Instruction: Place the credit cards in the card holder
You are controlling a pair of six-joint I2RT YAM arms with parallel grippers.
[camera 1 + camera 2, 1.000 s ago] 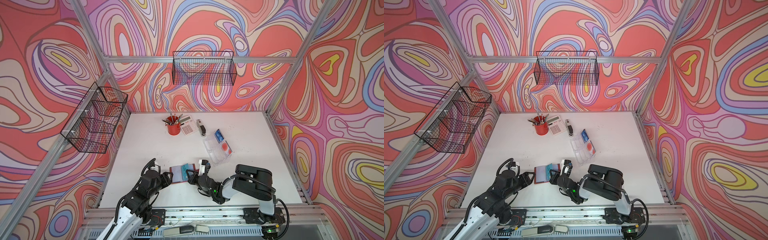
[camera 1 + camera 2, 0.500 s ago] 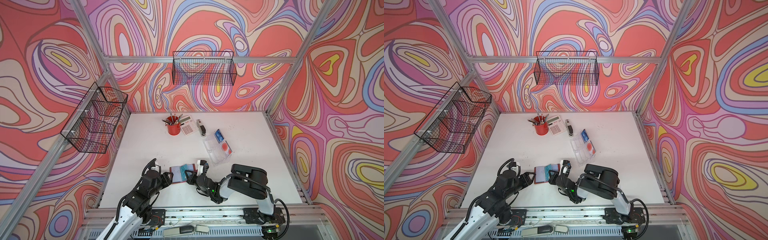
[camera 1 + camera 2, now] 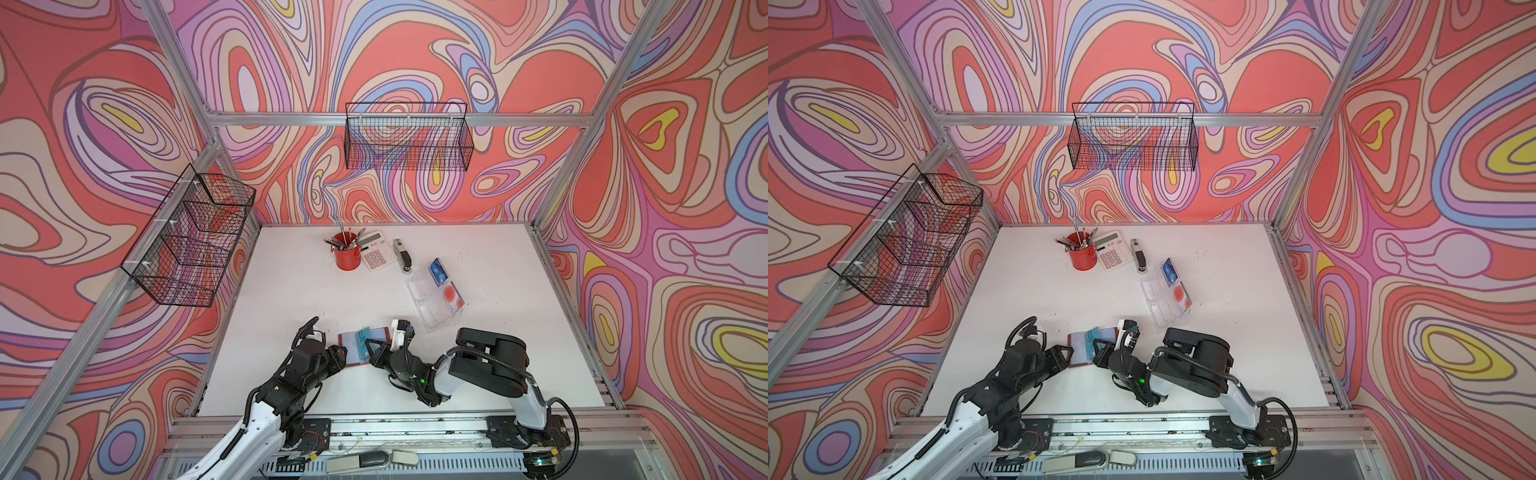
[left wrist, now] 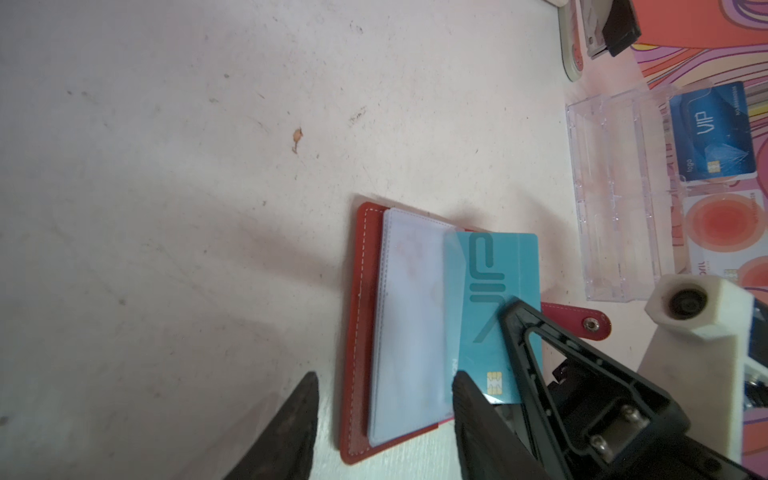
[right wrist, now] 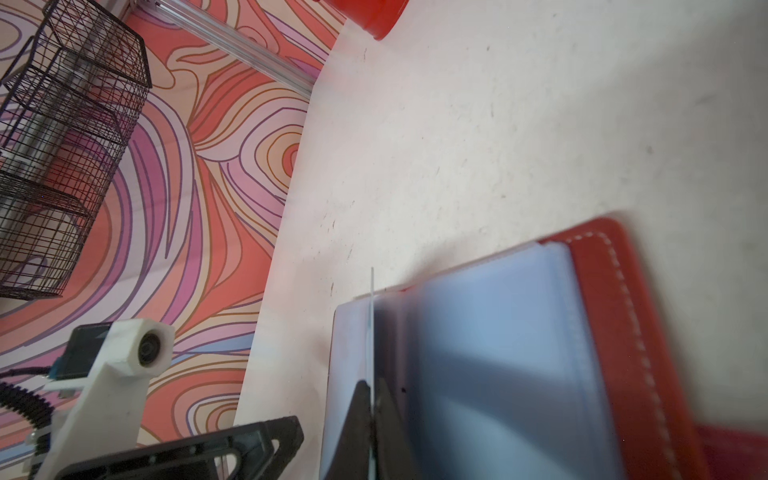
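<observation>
Left wrist view: one teal card [image 4: 490, 291] over one red card holder [image 4: 361, 332].

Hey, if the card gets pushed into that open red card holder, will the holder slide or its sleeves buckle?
It may slide: the card holder lies loose on the smooth table, the left gripper open astride it. The clear sleeves look thin and floppy, likely buckling against the stiff teal VIP card.

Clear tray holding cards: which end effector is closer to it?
Right. The right end effector, shut on the teal card over the card holder, is short of the clear tray, on the holder's side facing it. The left end effector is at the holder's opposite side.
</observation>
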